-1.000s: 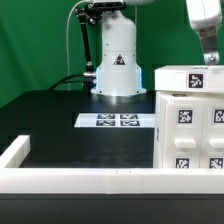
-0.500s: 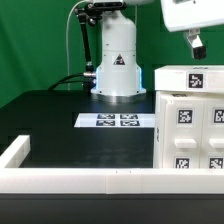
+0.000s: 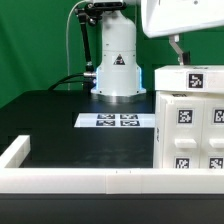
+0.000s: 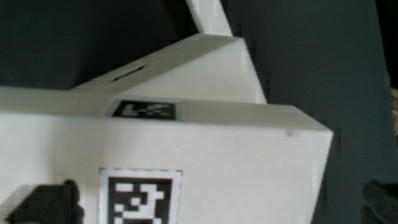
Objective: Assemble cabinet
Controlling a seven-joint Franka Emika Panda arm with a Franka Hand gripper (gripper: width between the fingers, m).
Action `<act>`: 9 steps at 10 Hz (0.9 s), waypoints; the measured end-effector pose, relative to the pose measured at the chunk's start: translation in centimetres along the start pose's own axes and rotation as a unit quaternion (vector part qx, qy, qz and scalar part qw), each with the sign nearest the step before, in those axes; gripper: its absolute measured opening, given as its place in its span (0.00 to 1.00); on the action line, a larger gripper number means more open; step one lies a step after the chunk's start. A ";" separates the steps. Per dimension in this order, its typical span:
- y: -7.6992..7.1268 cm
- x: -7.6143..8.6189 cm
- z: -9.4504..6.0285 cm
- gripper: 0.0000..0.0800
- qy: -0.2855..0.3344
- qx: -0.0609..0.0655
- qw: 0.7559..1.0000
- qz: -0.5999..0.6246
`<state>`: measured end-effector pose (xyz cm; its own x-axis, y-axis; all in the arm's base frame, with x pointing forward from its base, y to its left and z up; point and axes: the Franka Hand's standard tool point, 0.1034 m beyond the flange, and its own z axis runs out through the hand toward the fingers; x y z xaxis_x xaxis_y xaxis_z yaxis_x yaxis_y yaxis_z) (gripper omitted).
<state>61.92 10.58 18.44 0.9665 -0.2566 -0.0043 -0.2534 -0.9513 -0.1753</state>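
Observation:
The cabinet point(image 3: 190, 120) is a large white box with black-and-white tags. It stands on the black table at the exterior view's right. My gripper point(image 3: 178, 50) hangs just above its top back edge, and only one dark finger shows below the white hand. In the wrist view the cabinet point(image 4: 214, 120) fills much of the frame, with a tag on its top and another on its near face. My gripper point(image 4: 210, 212) is open and empty. Its two dark fingers point(image 4: 45, 205) stand wide apart at either side of the cabinet's face, and I cannot tell whether they touch it.
The marker board point(image 3: 118, 121) lies flat in the middle of the table before the robot base point(image 3: 117, 60). A long white border rail point(image 3: 80, 180) runs along the front edge and turns up at the exterior view's left corner point(image 3: 12, 152).
My hand has barely moved sideways and is still at the exterior view's top right. It now looms larger above the cabinet's top. The cabinet has not moved.

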 end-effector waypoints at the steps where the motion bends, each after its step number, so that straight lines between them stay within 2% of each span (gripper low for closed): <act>1: 0.2 0.0 0.0 1.00 -0.004 0.000 0.996 -0.086; 2: 0.0 -0.6 -0.1 1.00 -0.022 0.000 0.982 -0.187; 4: 0.3 -0.3 0.0 1.00 -0.019 0.000 0.960 -0.278; 5: 1.0 -0.2 0.3 1.00 -0.021 0.002 0.922 -0.387; 6: 1.5 -0.1 0.2 1.00 -0.025 -0.001 0.896 -0.443; 9: 2.1 0.9 0.2 1.00 -0.012 -0.030 0.824 -0.566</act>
<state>62.24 8.41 17.91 0.5853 0.8034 0.1090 0.8099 -0.5857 -0.0319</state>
